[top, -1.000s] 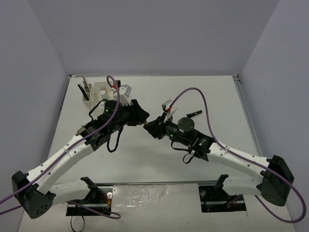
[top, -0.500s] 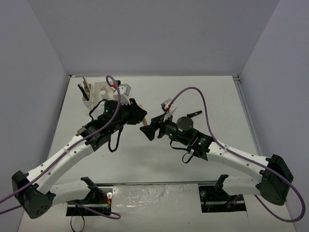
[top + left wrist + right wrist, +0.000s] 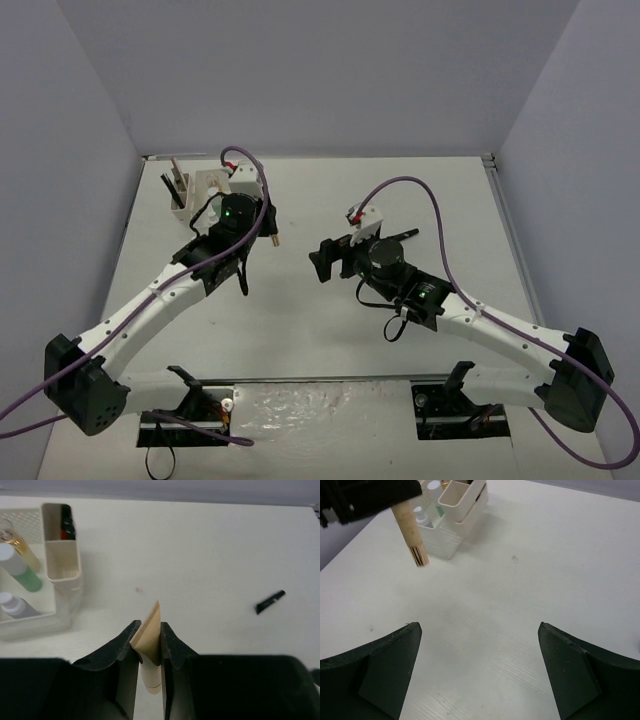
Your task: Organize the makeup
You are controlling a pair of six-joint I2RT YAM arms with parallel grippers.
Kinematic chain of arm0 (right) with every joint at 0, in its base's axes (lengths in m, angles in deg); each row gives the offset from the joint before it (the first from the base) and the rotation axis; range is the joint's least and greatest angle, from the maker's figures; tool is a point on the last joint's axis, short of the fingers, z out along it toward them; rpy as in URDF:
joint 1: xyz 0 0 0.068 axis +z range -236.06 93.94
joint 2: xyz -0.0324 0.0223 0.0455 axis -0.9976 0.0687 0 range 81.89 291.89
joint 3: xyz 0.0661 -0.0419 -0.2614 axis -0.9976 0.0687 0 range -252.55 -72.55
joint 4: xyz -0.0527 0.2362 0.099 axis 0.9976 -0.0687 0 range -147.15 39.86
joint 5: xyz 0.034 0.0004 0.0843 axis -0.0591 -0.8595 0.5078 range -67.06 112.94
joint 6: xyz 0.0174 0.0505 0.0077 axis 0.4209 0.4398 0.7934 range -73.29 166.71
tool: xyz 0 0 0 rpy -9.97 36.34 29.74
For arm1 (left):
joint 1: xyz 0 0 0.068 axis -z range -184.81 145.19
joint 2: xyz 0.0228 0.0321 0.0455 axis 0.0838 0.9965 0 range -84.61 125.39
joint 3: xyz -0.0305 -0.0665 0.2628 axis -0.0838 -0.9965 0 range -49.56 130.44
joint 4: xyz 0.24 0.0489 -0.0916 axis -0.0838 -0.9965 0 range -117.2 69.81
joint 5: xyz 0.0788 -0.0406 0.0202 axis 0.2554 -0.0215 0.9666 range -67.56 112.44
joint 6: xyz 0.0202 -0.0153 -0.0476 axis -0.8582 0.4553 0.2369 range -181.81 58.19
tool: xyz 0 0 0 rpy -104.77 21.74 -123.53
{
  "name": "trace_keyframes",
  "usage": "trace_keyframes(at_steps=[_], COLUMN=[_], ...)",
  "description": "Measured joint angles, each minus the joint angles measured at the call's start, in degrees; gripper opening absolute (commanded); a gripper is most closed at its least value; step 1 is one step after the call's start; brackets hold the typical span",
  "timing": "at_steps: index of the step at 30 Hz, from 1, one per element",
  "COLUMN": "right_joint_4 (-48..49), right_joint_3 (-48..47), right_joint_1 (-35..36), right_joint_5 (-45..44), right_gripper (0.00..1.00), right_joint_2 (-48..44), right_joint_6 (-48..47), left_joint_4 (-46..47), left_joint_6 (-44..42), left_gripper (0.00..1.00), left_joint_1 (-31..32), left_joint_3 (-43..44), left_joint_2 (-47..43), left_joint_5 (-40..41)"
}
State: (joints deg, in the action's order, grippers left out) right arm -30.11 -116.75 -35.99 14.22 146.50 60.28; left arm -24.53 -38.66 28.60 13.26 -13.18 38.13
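Now, left gripper [image 3: 149, 630]: pinching a tan tube [image 3: 151, 652] between its two fingers, with the flat crimped end pointing up and the cap end down toward the table.
Tube's place: held off the table [image 3: 210, 550], near the box [image 3: 62, 575] but not touching it.
Right gripper [image 3: 480, 650]: spread wide, with nothing between its fingers.
Box: amber bottle [image 3: 20, 547], green bottle [image 3: 22, 575] and grey bottle [image 3: 15, 607] stand inside; black and red sticks [image 3: 66, 522] are in the tall beige compartment.
Loose item: a small black stick [image 3: 270, 601] lies on the table, well apart from the box.

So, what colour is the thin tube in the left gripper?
Tan; the thin tube shows best in the left wrist view.
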Motion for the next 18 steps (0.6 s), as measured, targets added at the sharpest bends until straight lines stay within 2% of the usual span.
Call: trace_keyframes(at_steps=[6, 11, 18], right_joint_4=[-2.26, -3.34, -4.70], right_joint_3=[3.74, 6.38, 7.83], right_joint_1=[-4.58, -8.92, -9.88], right_joint_5=[-1.97, -1.92, -1.92], right_gripper=[1.00, 1.00, 1.00], right_joint_2=[-6.92, -9.90, -10.90], right_joint_6=[-0.35, -0.40, -0.96], left_joint_4=[8.66, 14.50, 19.02], left_joint_6=[-8.24, -12.52, -14.60], left_gripper=[0.03, 0.03, 0.03], left_joint_1=[-7.92, -11.41, -14.90], left_joint_3=[5.10, 9.74, 13.83], left_joint_2=[9.32, 15.43, 22.04], left_joint_5=[3.70, 3.30, 2.04])
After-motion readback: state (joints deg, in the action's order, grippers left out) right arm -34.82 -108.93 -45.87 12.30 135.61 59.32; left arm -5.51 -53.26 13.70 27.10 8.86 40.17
